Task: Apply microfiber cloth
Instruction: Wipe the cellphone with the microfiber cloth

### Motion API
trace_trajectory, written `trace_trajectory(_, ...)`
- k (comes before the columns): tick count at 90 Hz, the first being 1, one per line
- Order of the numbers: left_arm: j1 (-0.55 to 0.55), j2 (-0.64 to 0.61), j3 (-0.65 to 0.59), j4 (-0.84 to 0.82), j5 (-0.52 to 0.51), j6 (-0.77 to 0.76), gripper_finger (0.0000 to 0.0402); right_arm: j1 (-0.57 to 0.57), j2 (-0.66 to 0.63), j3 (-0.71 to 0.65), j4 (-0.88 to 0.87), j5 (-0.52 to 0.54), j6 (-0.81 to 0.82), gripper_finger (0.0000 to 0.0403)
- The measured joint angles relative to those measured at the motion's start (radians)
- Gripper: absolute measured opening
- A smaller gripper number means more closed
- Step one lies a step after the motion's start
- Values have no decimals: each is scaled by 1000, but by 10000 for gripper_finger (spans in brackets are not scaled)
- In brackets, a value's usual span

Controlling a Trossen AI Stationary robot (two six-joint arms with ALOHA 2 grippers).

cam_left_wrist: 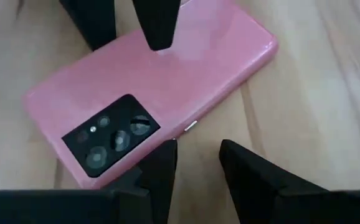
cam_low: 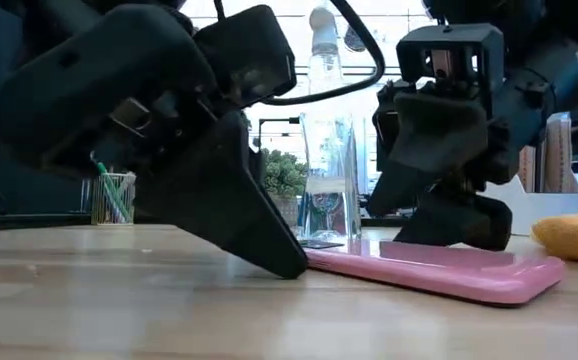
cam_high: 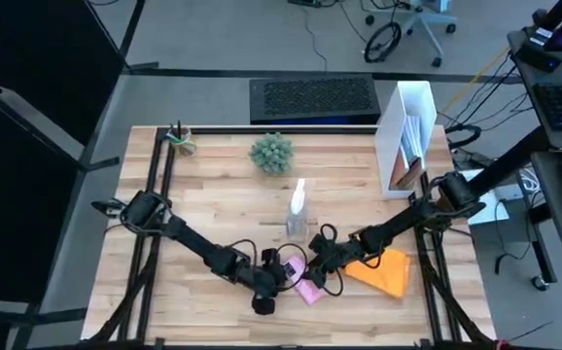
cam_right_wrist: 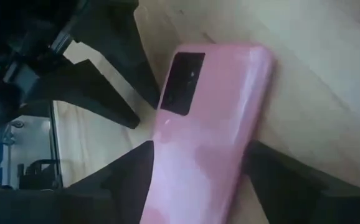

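The orange microfiber cloth (cam_high: 385,272) lies crumpled on the table near its right edge, and no gripper touches it; its edge (cam_low: 577,236) also shows in the low view. A pink phone (cam_high: 307,285) lies flat with its back up, the camera block (cam_left_wrist: 113,135) toward my left gripper. My left gripper (cam_left_wrist: 197,163) stands at the phone's camera end, fingers a little apart with nothing between them. My right gripper (cam_right_wrist: 200,177) has its fingers over the phone's other end. My left gripper touches the phone's long edge by the camera block (cam_left_wrist: 167,144) with the outer side of one finger (cam_left_wrist: 160,168). The fingertip (cam_low: 287,262) slants down onto the table at the phone's end. My right gripper has its open fingers over the phone, near the end away from the camera. The fingers slant down from the table's right and lie across the phone, which rests flat on the table.
A clear spray bottle (cam_high: 298,209) stands just beyond the phone. A small green plant (cam_high: 272,153) and a pen cup (cam_high: 179,139) stand at the far edge. A white file holder (cam_high: 407,136) stands at the far right.
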Motion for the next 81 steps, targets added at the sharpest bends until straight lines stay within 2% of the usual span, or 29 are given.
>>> trace_trajectory(15, 32, 3, 1, 35, -36, -7, 123, 8, 5, 3, 85, -57, -28, 185)
trace_trajectory(27, 32, 4, 0, 37, -39, -7, 123, 12, 5, 3, 79, -61, -59, 146)
trace_trajectory(36, 27, 1, 0, 25, -36, -8, 123, 17, -3, 3, 62, -67, -64, 100)
trace_trajectory(47, 17, -34, 0, -35, -19, -8, 123, 31, -57, 5, 21, -63, -140, 29)
trace_trajectory(51, 12, -58, -2, -79, -12, -9, 123, 36, -85, 7, -11, -52, -180, 15)
trace_trajectory(56, 7, -98, -6, -142, 7, -12, 123, 38, -121, 21, -91, -45, -209, 12)
trace_trajectory(63, -3, -157, -6, -204, 17, -33, 123, 37, -160, 94, -302, -14, -268, 12)
trace_trajectory(73, -17, -259, -3, -332, 17, -91, 123, 37, -160, 273, -692, 40, -406, 7)
trace_trajectory(81, -30, -318, -3, -425, 16, -143, 123, 33, -118, 424, -935, 92, -507, 7)
